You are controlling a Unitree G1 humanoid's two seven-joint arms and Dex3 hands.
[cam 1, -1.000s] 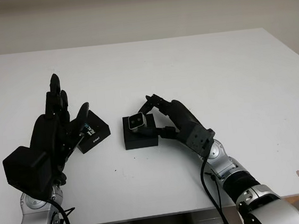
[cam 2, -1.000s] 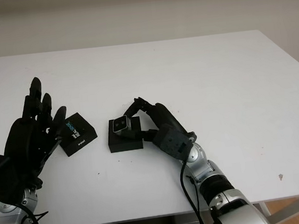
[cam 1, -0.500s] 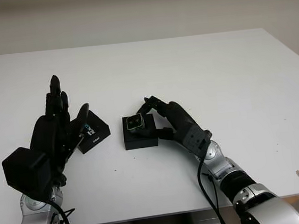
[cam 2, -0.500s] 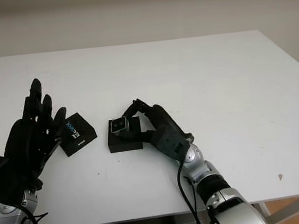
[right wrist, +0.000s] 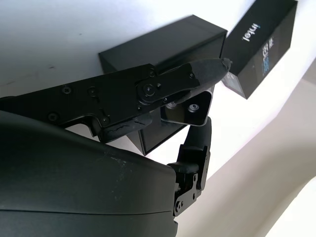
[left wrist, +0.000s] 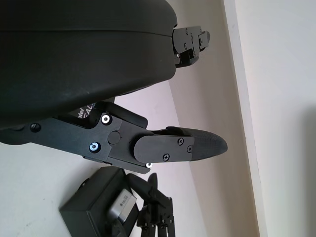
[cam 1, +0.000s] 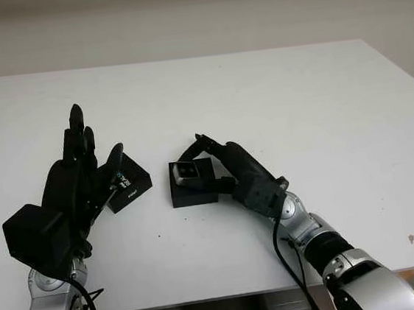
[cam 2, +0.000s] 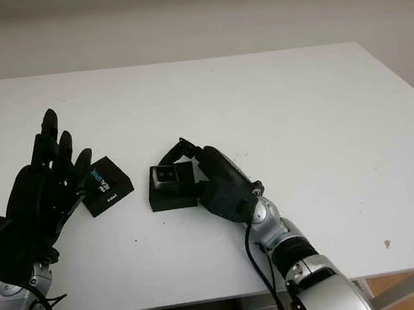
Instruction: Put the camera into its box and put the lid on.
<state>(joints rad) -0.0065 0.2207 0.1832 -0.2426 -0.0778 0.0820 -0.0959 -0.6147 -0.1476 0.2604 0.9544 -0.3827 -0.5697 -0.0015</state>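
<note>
Right hand has barely moved since the earlier frame, fingers opening around the camera, now lower in the box. Right wrist view shows the camera face. Left hand open beside the lid on the counter.

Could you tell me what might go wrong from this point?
1. The right hand is letting go of the camera in the box; it could catch on the fingers instead of staying in.
2. Pushing down may slide the box, since nothing braces it.
3. The open left hand sits beside the lid and could knock it.
</note>
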